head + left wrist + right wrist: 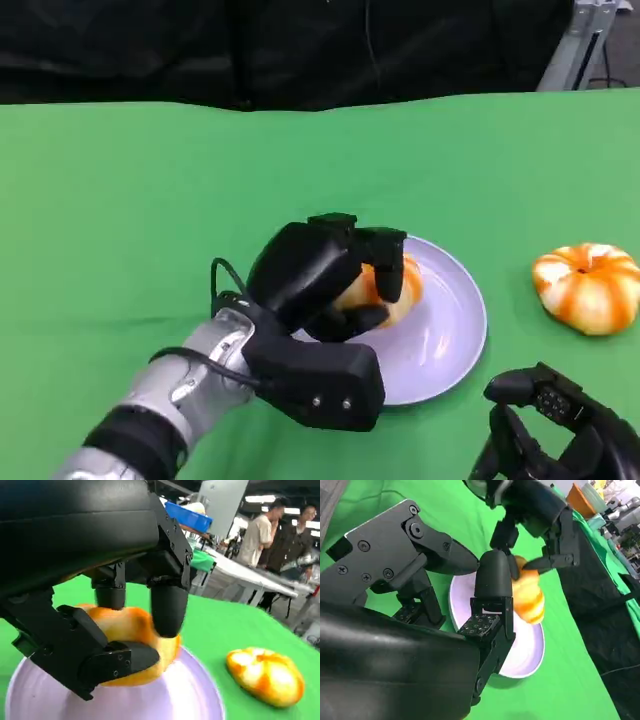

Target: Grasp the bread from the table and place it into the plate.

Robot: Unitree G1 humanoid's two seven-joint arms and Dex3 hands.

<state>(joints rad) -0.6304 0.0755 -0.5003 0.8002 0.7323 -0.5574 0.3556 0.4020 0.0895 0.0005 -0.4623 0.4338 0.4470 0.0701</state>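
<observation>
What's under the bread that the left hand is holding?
The lavender plate lies under the bread, held by the left hand. Whether the bread touches the plate is hidden.

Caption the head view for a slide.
Left hand holds bread over the lavender plate; a second bread lies beside it.

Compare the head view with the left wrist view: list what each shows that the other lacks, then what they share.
Head view alone: the right hand low at the table's near edge with nothing in it, the left silver forearm, and the black backdrop behind the green table.

Left wrist view alone: people standing at a white table, and a blue bin.

Both: the left hand gripping the bread over the lilac plate, and a second orange-and-white bread lying on the green cloth beside the plate.
</observation>
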